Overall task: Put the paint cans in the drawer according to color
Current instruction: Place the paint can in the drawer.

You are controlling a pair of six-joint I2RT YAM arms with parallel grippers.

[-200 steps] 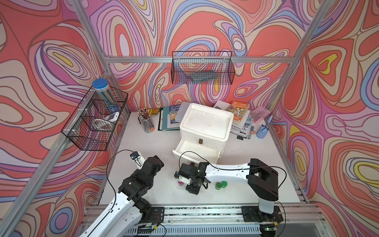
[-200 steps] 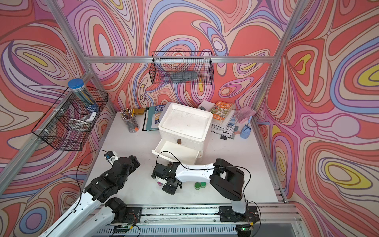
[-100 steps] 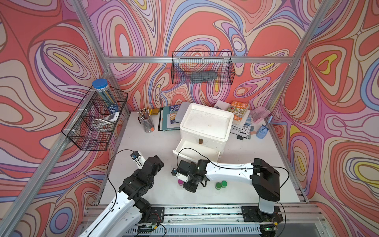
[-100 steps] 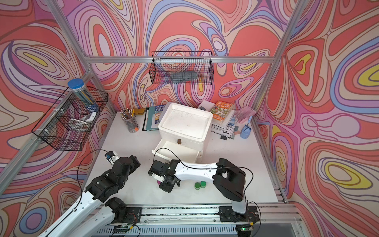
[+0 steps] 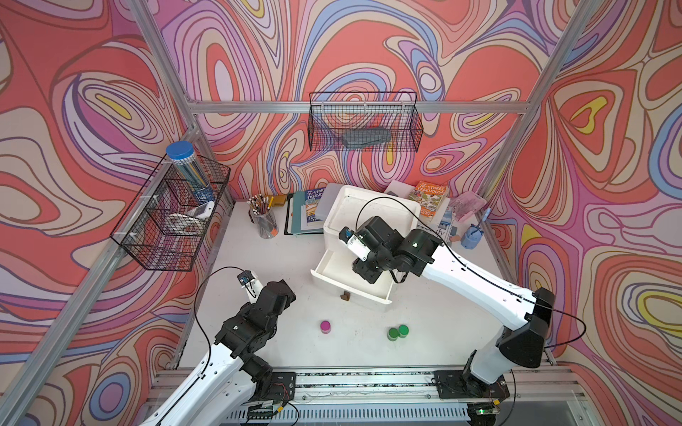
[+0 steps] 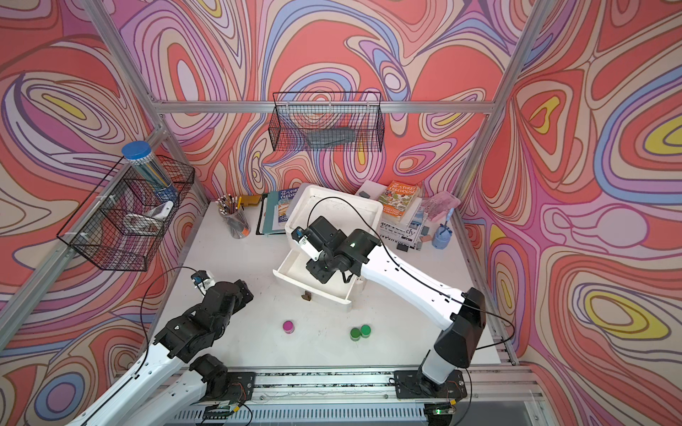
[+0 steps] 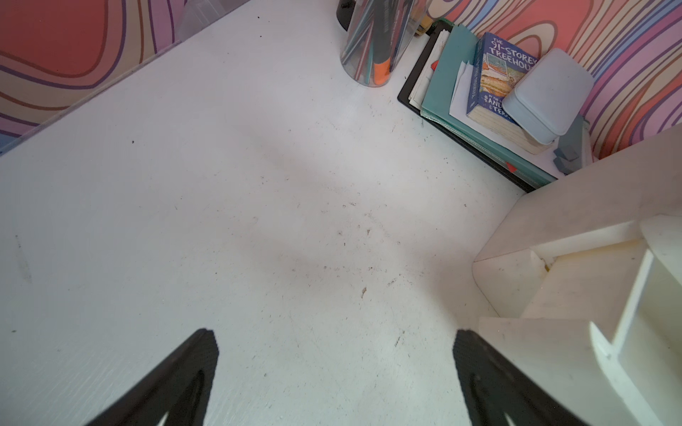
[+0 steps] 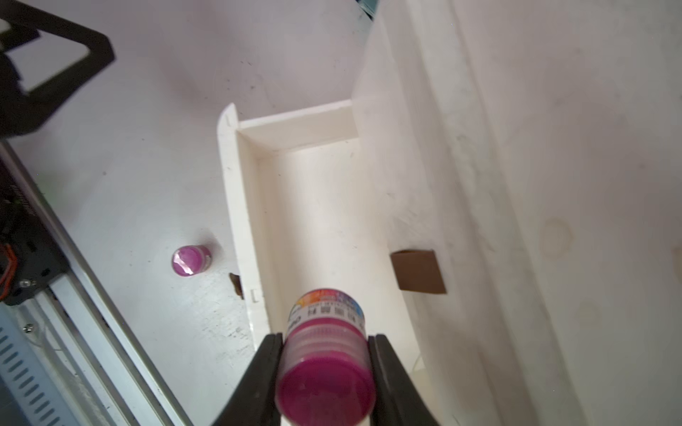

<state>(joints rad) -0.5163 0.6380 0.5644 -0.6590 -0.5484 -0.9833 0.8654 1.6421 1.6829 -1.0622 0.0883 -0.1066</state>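
The blue book (image 7: 496, 75) reads "THE 91-STOREY TREEHOU", partly covered.

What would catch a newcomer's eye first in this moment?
The loud swirling wall pattern around the white table dominates. Next comes the right gripper, which holds a magenta paint can over the open white drawer, clearest in the right wrist view. On the table in front, another magenta can stands alone and two green cans stand together, while the left gripper hangs open.
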